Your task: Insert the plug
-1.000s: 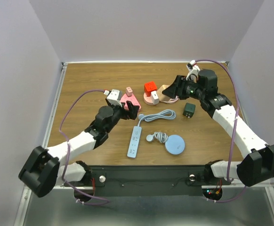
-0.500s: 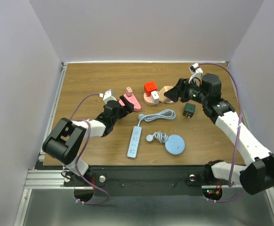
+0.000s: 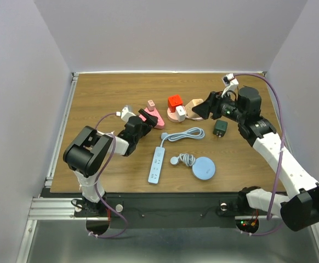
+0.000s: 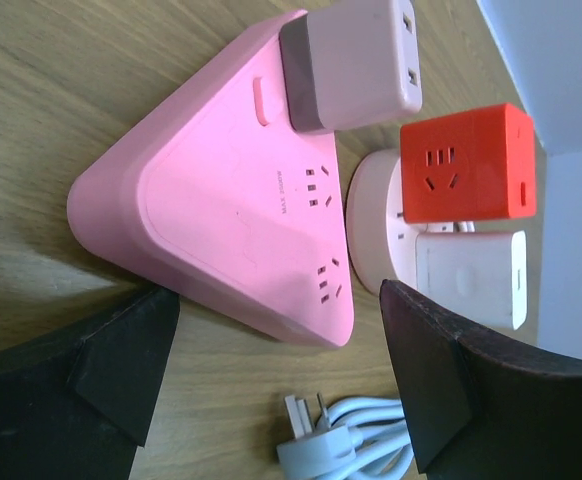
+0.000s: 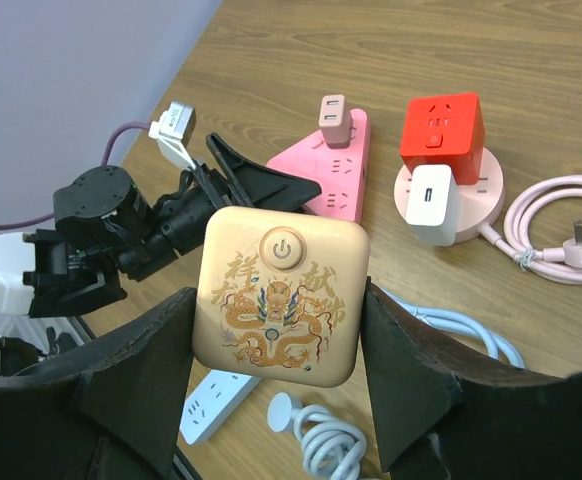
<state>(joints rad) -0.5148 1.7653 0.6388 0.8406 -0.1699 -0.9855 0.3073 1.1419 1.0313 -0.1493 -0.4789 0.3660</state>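
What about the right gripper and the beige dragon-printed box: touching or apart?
Touching. Right wrist view: right gripper flush against the beige box, both sides.

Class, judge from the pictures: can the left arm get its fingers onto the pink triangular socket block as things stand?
Probably yes. The left fingers stand open, and the pink socket block lies ahead of them with nothing in between.

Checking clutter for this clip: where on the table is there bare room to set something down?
Bare wood runs along the far edge of the table, behind the pink socket block and red cube. A smaller patch lies between the blue disc and the right arm. The middle is crowded: white power strip, blue cable, green adapter.
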